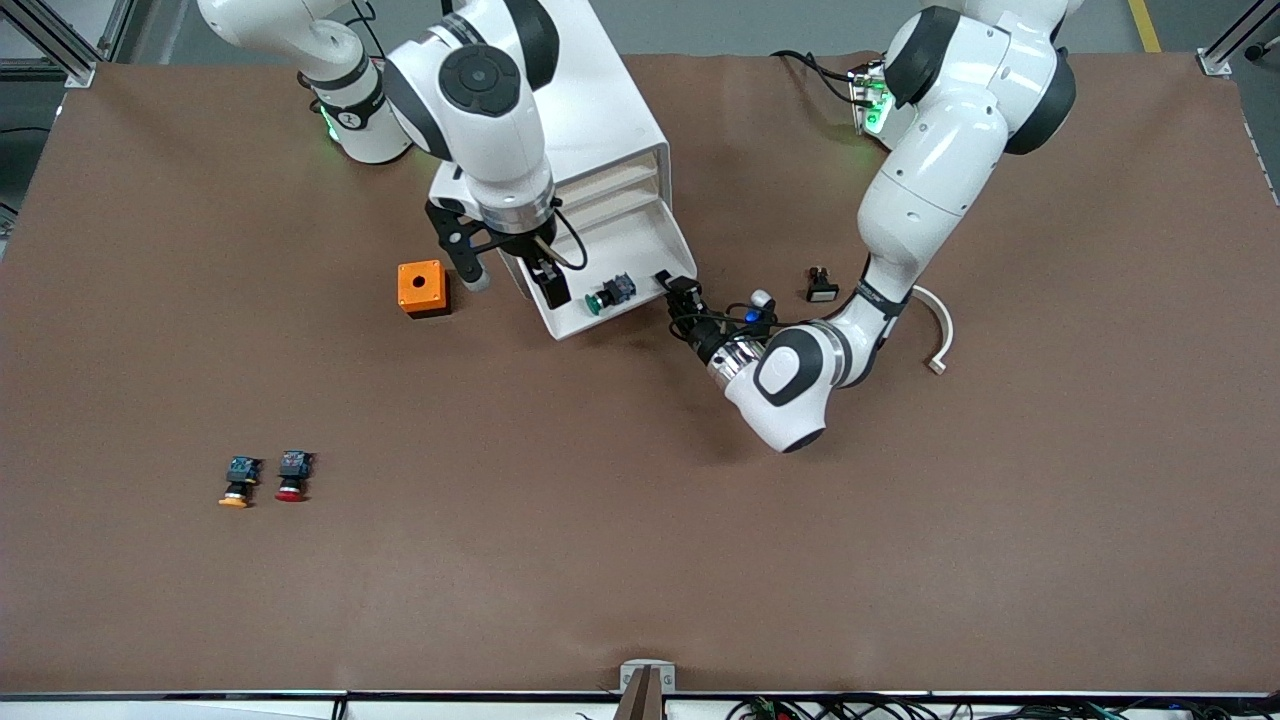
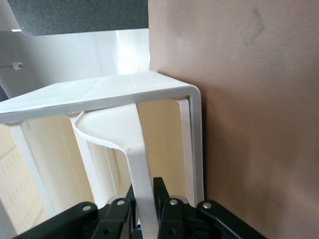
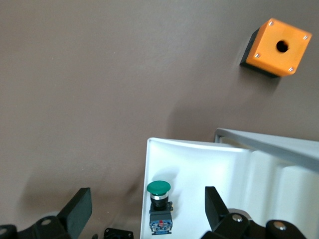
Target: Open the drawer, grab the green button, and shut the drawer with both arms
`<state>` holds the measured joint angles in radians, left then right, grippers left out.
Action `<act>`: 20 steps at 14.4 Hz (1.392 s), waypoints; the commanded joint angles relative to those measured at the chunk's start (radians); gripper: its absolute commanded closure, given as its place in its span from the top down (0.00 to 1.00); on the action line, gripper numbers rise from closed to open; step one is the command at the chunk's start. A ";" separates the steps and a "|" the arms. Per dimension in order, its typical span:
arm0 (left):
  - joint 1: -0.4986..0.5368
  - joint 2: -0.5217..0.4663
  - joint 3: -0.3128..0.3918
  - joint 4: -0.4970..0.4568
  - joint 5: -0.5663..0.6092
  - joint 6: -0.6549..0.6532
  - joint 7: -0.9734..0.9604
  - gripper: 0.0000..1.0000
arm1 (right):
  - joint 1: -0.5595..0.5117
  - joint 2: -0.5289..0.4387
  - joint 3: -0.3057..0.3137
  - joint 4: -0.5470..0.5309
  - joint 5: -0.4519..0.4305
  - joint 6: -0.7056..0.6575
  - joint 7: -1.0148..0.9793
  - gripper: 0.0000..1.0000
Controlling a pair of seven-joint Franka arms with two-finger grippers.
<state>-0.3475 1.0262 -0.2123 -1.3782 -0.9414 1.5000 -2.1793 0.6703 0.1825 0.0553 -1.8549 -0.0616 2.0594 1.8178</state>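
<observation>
The white cabinet (image 1: 600, 110) has its lowest drawer (image 1: 640, 250) pulled out toward the front camera. The green-capped button (image 1: 607, 293) lies on its side in the drawer, near the front edge. My left gripper (image 1: 682, 292) is shut on the drawer's front corner at the left arm's end. In the left wrist view the fingers (image 2: 162, 191) pinch a white strip of the drawer (image 2: 139, 169). My right gripper (image 1: 512, 278) is open and empty over the drawer's other end. In the right wrist view the button (image 3: 159, 201) lies between its spread fingers (image 3: 77, 209), below them.
An orange box with a round hole (image 1: 422, 288) sits beside the drawer toward the right arm's end. A red-capped button (image 1: 292, 476) and a yellow-orange-capped one (image 1: 237, 482) lie nearer the front camera. A small black part (image 1: 821, 288) and a white curved piece (image 1: 938, 335) lie by the left arm.
</observation>
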 commanded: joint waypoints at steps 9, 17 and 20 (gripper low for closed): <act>0.021 0.000 0.005 0.027 -0.020 0.020 0.015 1.00 | 0.055 0.152 -0.008 0.005 -0.098 0.191 0.170 1.00; 0.070 -0.031 0.040 0.119 0.016 0.020 0.566 1.00 | 0.126 0.230 -0.008 0.003 -0.141 0.237 0.251 1.00; 0.053 -0.060 0.079 0.168 0.119 0.029 0.743 1.00 | 0.147 0.249 -0.008 0.000 -0.149 0.242 0.256 1.00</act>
<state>-0.2763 1.0013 -0.1528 -1.2262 -0.8944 1.5219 -1.5347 0.7970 0.4184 0.0547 -1.8547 -0.1810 2.2898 2.0404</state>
